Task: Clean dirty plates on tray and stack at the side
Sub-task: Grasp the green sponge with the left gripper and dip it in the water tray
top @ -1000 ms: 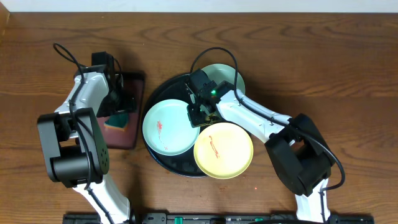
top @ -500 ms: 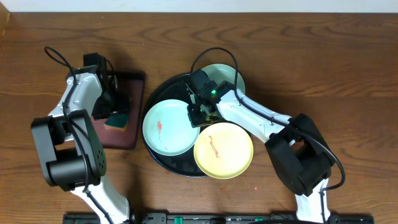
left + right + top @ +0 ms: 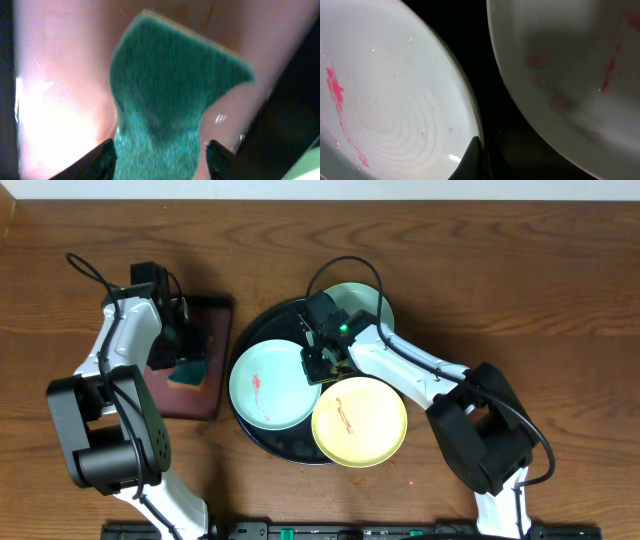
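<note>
The round black tray (image 3: 249, 330) holds a mint-green plate (image 3: 265, 385) with a red smear, a pale yellow plate (image 3: 362, 420) with a red smear, and a second mint-green plate (image 3: 362, 302) at the back. My right gripper (image 3: 322, 361) is shut on the right rim of the front mint plate (image 3: 385, 100); one fingertip (image 3: 476, 160) shows on the rim. A second smeared plate (image 3: 570, 75) lies to its right. My left gripper (image 3: 186, 346) is closing on the green sponge (image 3: 170, 95), a finger on each side (image 3: 160, 162).
The sponge (image 3: 190, 371) lies in a small rectangular tray with a maroon inside (image 3: 210, 402), left of the round tray. Brown wood tabletop (image 3: 520, 290) lies to the right and behind. Both arms reach in from the front edge.
My left arm has shifted a little to the left and back over the rectangular tray. The right arm and the plates have not moved.
</note>
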Controlling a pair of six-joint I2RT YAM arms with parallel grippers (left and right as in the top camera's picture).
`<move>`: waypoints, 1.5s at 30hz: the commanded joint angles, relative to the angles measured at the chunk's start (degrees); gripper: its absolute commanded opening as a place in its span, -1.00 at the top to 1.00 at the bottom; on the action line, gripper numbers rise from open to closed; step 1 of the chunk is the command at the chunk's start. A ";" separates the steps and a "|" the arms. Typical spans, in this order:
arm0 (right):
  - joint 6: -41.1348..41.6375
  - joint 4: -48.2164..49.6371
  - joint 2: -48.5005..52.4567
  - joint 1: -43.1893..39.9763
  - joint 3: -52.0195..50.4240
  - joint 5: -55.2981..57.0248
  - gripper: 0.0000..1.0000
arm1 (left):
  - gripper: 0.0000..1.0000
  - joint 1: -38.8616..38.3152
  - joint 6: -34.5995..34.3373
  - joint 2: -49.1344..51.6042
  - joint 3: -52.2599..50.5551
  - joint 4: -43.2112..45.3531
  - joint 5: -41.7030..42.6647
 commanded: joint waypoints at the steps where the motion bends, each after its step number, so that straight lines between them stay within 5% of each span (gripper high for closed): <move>1: -0.59 0.39 0.59 0.24 1.01 -1.70 0.98 | -0.06 0.13 0.92 -0.11 -0.83 1.81 0.17; 15: -0.61 0.39 0.59 0.22 1.01 -1.70 0.98 | 0.13 0.09 0.68 2.80 -1.60 2.84 -0.07; 38: -0.61 0.39 0.59 0.17 1.01 -1.70 0.97 | 0.10 0.09 0.68 2.82 -6.19 9.09 -0.04; 42: -0.57 0.48 0.59 0.17 1.01 -1.70 0.98 | 0.85 0.09 0.66 2.80 -6.34 9.05 -0.07; 45: -0.55 0.74 0.59 0.15 1.01 -1.70 0.97 | 0.85 0.09 -0.17 2.25 -5.14 7.50 -0.04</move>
